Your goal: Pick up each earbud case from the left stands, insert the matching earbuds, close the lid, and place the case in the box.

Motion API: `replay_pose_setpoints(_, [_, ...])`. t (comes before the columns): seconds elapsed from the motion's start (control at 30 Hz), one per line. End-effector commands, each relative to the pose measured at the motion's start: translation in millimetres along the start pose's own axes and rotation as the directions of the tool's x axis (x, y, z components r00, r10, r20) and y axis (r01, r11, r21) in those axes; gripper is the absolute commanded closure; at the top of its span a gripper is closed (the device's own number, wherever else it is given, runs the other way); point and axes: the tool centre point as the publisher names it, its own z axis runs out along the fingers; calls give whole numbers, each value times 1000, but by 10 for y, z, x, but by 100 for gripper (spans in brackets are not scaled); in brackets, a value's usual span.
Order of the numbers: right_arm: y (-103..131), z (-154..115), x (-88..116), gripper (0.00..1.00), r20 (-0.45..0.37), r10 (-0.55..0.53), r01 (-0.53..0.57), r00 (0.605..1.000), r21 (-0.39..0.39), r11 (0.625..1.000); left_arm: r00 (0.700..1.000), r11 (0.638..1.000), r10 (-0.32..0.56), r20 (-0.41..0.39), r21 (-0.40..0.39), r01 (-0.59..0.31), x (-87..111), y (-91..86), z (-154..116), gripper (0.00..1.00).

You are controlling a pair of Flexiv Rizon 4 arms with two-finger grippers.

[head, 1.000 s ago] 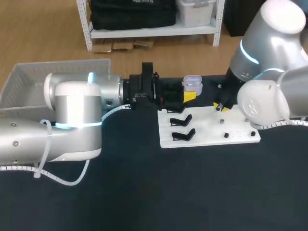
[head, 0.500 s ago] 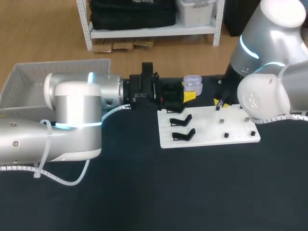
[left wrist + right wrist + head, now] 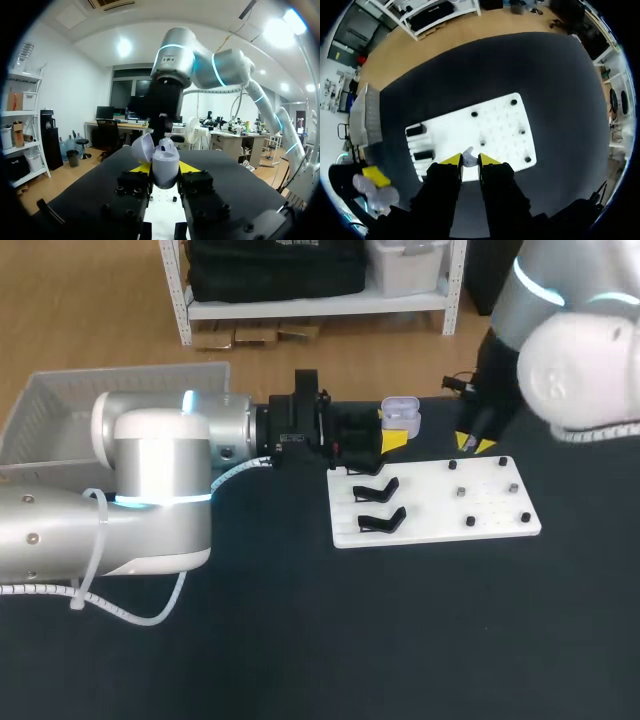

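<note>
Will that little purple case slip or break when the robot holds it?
Probably slippery: the case looks smooth, rounded and glossy. Likely stiff: no dent shows where the left gripper holds it. Its open lid sticks out, so that may be the fragile part.

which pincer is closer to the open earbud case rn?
Left. The left pincer is shut on the earbud case, lid open. The right pincer is apart from it, by the far edge of the white board, holding an earbud.

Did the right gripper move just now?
Yes. The right gripper, holding an earbud, drifted from over the white board back toward its far edge.
</note>
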Motion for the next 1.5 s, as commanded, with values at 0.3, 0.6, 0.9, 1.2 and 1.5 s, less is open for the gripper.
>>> replay_pose_setpoints(0.3, [270,-883,539,100,-8,-108,108,994,-12,994,1000,1000,5,8,-5,-5,17,-9,-1,100])
replay_pose_setpoints(0.6, [755,-1121,613,100,26,-276,277,961,-38,960,1000,1000,5,8,-5,-5,17,-9,-1,100])
replay_pose_setpoints(0.9, [1024,-1036,517,100,18,-394,394,919,-21,919,1000,1000,5,8,-5,-5,17,-9,-1,100])
replay_pose_setpoints(1.2, [1118,-908,383,100,9,-451,451,892,0,892,1000,1000,5,8,-5,-5,17,-9,-1,100])
replay_pose_setpoints(1.5, [1163,-826,396,100,-7,-481,481,876,-1,877,1000,1000,5,8,-5,-5,17,-9,-1,100])
